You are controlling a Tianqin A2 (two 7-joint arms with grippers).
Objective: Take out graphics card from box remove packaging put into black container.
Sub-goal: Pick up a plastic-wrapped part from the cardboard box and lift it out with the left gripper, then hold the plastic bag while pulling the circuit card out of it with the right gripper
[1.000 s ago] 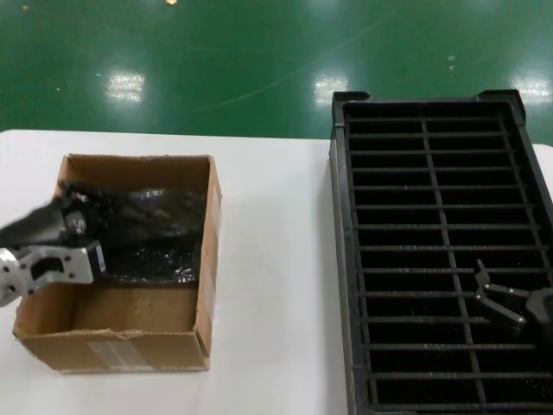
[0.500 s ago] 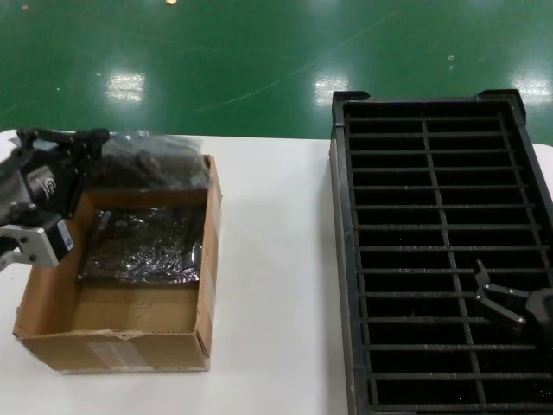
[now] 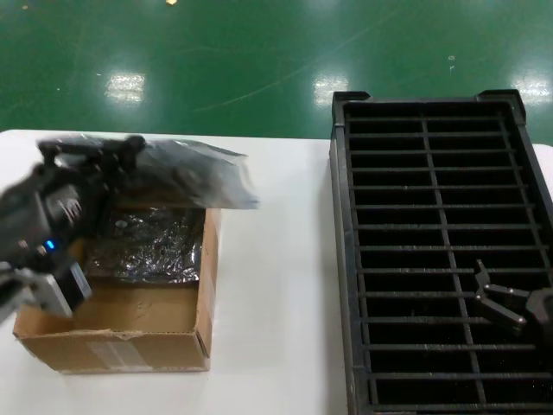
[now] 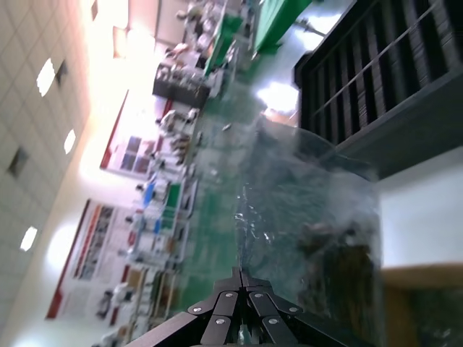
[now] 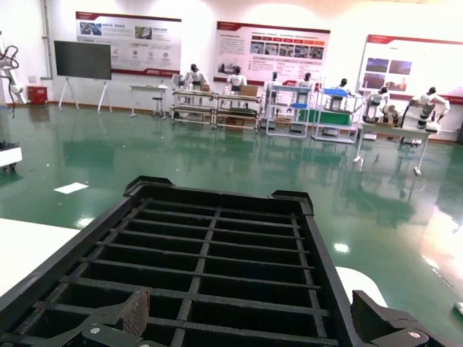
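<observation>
My left gripper (image 3: 130,149) is shut on the edge of the packaging (image 3: 199,177), a crinkly translucent bag held in the air above the far edge of the box (image 3: 112,346). A dark shape, the graphics card (image 3: 168,175), shows through the bag. In the left wrist view the jaws (image 4: 242,275) pinch the bag (image 4: 311,210) with the card (image 4: 340,246) dim inside. Another shiny bagged item (image 3: 151,242) lies in the box. My right gripper (image 3: 497,303) hangs open over the near right part of the black container (image 3: 341,259), nothing between its fingers (image 5: 135,311).
The white table (image 3: 276,285) carries the box on the left and the container on the right, with a bare strip between them. The container's ribbed slots (image 5: 217,238) hold nothing visible. Green floor (image 3: 259,60) lies beyond the table's far edge.
My left gripper has risen out of the box with the bagged card and swung it up and to the right, over the box's far edge. The right arm has not moved.
</observation>
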